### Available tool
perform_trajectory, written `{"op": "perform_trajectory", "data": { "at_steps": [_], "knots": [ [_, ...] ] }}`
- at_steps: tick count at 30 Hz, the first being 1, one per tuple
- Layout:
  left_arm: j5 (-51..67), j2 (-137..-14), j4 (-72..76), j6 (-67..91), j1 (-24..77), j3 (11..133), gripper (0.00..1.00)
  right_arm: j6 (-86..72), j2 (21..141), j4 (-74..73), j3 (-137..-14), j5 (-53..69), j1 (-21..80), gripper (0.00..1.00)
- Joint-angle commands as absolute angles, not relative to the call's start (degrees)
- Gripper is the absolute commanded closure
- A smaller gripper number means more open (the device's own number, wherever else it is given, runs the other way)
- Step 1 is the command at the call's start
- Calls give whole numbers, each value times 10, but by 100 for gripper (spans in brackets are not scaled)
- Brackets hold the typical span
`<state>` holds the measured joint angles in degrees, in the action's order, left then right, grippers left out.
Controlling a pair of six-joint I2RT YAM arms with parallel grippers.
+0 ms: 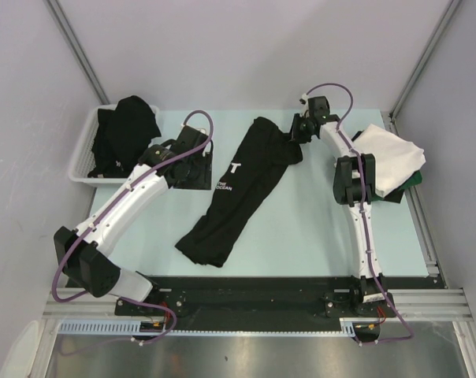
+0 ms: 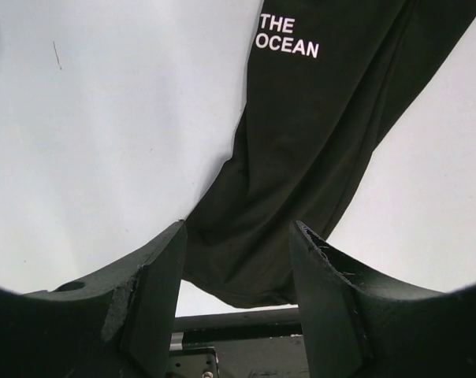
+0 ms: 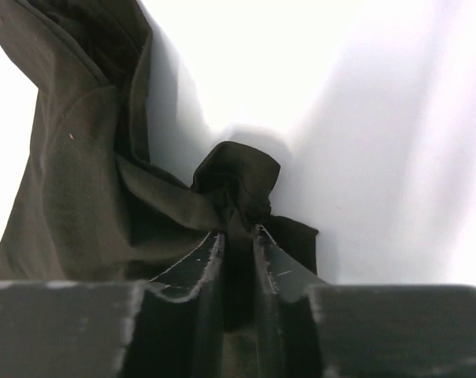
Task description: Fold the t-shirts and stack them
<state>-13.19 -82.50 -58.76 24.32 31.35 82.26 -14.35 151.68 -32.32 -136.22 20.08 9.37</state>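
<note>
A black t-shirt with white lettering [image 1: 236, 192] lies bunched in a long diagonal strip on the table, its "THE OCEAN" print showing in the left wrist view [image 2: 317, 142]. My right gripper [image 1: 295, 135] is shut on a bunched fold at the shirt's far end [image 3: 238, 189]. My left gripper [image 1: 200, 161] is open and empty, just left of the strip's middle [image 2: 238, 236]. More black shirts [image 1: 126, 130] are piled in the white basket. A folded white shirt [image 1: 389, 157] lies on a dark green one [image 1: 414, 182] at the right edge.
The white slotted basket [image 1: 82, 151] stands at the table's far left corner. The pale table [image 1: 301, 236] ends at a black rail near the arm bases. Grey walls stand close on both sides.
</note>
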Motion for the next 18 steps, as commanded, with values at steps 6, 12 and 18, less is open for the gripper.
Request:
{"op": "perform_trajectory", "data": {
  "at_steps": [6,12,18],
  "knots": [
    [-141,-818,-614,226,308,840,40,-173,1559,-239,-1394,254,122,86],
    [-146,-826,-625,218,307,851,40,-200,1595,-155,-1439,259,130,85],
    [-149,-831,-641,218,306,861,40,-223,1622,-96,-1456,239,126,92]
  ]
}}
